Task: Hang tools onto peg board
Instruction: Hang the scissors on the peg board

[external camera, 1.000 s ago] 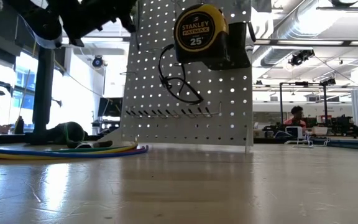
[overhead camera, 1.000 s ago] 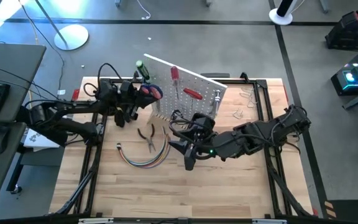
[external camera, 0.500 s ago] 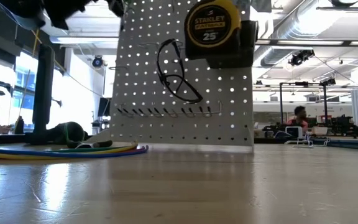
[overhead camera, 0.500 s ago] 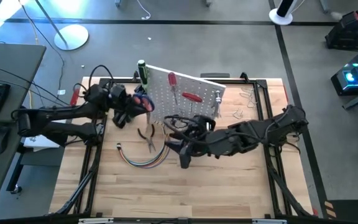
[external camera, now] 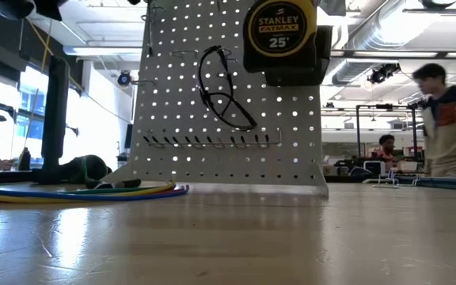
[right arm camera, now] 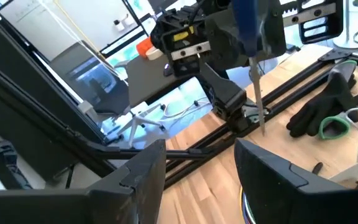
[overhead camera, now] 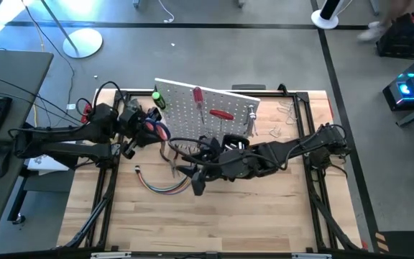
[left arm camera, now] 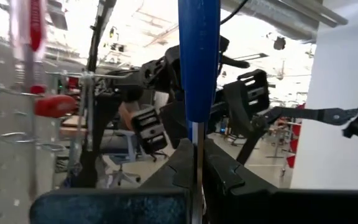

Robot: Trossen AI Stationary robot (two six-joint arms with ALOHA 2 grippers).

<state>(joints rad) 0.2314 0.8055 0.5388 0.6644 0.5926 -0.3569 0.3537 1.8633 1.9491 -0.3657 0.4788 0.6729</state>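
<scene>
At far left of the surface: left hand (overhead camera: 152,126) clamped on a blue-handled tool (left arm camera: 199,59) beside the peg board (overhead camera: 214,101) | right hand (overhead camera: 195,181) held apart, empty, near centre | hung: red screwdriver (overhead camera: 199,95), tape measure (external camera: 280,32) | left: pliers (overhead camera: 169,158) lying on surface

Ahead of my right gripper (overhead camera: 195,185): my left gripper with the blue-handled tool. Below, the curved bundle of coloured cables (overhead camera: 165,185) and black-handled pliers (overhead camera: 169,160) lie on the table. Behind it stands the tilted white perforated peg board (overhead camera: 214,111); my left gripper (overhead camera: 131,140) crowds that board's near edge.
</scene>
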